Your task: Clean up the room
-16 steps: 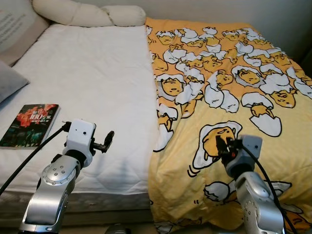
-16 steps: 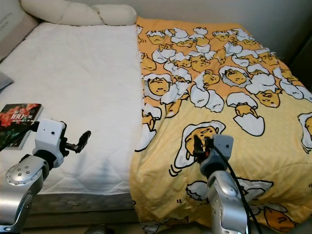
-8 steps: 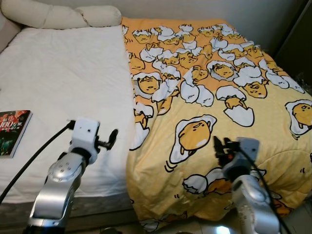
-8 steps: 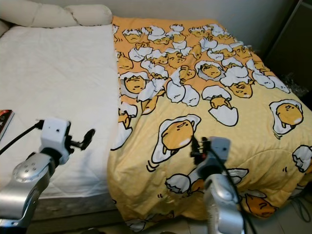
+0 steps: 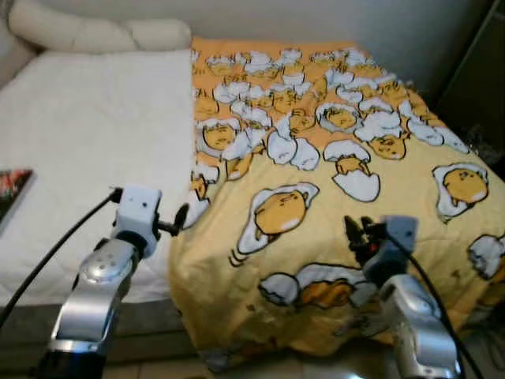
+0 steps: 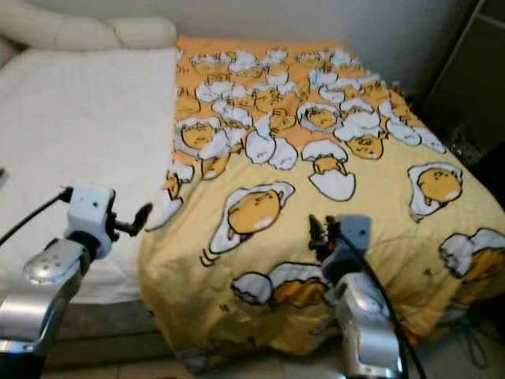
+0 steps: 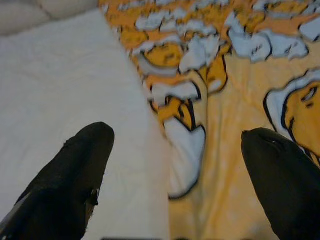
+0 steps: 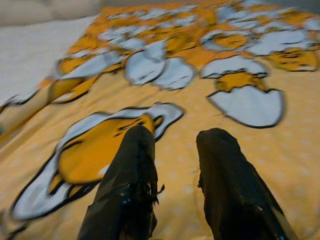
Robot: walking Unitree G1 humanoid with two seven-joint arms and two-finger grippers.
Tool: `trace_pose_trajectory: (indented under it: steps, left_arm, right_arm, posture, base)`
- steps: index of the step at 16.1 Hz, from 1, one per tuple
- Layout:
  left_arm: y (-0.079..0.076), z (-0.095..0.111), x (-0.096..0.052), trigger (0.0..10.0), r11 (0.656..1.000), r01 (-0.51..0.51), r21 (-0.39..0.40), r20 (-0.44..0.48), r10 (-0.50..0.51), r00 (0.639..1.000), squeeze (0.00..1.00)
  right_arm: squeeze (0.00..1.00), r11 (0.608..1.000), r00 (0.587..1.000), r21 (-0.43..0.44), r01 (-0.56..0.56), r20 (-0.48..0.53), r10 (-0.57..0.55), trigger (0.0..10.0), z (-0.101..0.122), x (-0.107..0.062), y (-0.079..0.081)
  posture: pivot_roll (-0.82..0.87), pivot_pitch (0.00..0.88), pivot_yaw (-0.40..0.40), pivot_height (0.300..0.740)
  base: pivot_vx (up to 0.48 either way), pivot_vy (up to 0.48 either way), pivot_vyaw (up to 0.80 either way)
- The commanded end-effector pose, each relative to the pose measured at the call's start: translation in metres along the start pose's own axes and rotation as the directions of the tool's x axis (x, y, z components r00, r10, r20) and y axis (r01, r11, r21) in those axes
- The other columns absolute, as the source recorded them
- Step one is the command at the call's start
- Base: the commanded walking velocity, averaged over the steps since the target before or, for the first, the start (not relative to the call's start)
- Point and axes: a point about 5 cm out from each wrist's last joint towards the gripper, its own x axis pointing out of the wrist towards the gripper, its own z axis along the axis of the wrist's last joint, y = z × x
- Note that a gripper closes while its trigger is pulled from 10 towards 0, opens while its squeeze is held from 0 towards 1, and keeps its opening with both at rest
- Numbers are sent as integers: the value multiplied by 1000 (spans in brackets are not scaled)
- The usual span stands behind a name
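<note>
A yellow blanket [image 5: 331, 158] printed with egg characters covers the right half of the bed and hangs over its foot. The left half is bare white sheet [image 5: 87, 134]. A book [image 5: 11, 191] lies on the sheet at the far left edge of the view. My left gripper [image 5: 180, 218] is held over the bed's near edge, right at the blanket's border; its fingers [image 7: 75, 175] stand wide open with nothing between them. My right gripper [image 5: 355, 234] hovers low over the blanket near the foot, fingers [image 8: 132, 165] a little apart and empty.
Cream pillows [image 5: 95, 33] lie along the head of the bed against the wall. A dark piece of furniture [image 5: 483, 71] stands to the right of the bed. A strip of floor [image 5: 260, 367] shows below the bed's foot.
The camera has swung to the right: the book has slid to the left edge of the view and the dark furniture has come in. Both arms have moved to the right with it.
</note>
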Motion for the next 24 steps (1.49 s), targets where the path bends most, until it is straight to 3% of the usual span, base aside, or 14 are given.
trace_pose_trajectory:
  steps: [1, 8, 13, 14, 21, 24]
  left_arm:
    - [1, 2, 1, 10000, 1000, 5, 5, 8, -5, 1000, 0]
    - [-2, 4, 6, 10000, 1000, 6, 8, 16, -6, 1000, 0]
    - [-3, 6, 10, 10000, 1000, 7, 11, 21, -7, 1000, 0]
    - [-3, 6, 10, 10000, 1000, 9, 11, 23, -9, 1000, 0]
    - [-3, 7, 11, 10000, 1000, 11, 10, 30, -11, 999, 0]
    - [-2, 7, 12, 10000, 1000, 8, -5, 18, -8, 1000, 0]
  right_arm:
    - [0, 1000, 1000, -3, -9, 8, 9, 10000, 6, 2, -6]
    - [0, 998, 1000, 50, -23, 7, 23, 10000, 2, 8, 18]
    - [0, 998, 1000, 65, 0, 1, 0, 10000, 1, 12, 16]
    - [1000, 996, 1000, 84, -8, 5, 7, 10000, 1, 12, 16]
    - [1000, 996, 1000, 83, 16, -3, -16, 10000, -1, 12, 15]
    - [1000, 996, 998, 77, 53, -43, -49, 10000, -7, 13, 13]
  posture:
    - [14, 0, -17, 740]
    - [7, 0, -21, 740]
    - [2, 0, -20, 740]
    - [3, 0, -19, 740]
    - [8, 0, -22, 740]
    - [16, 0, -27, 740]
  base:
    - [0, -428, 0]
    - [0, -429, 0]
    - [0, -428, 0]
    - [0, -424, 0]
    - [0, -393, 0]
    - [0, 0, -800]
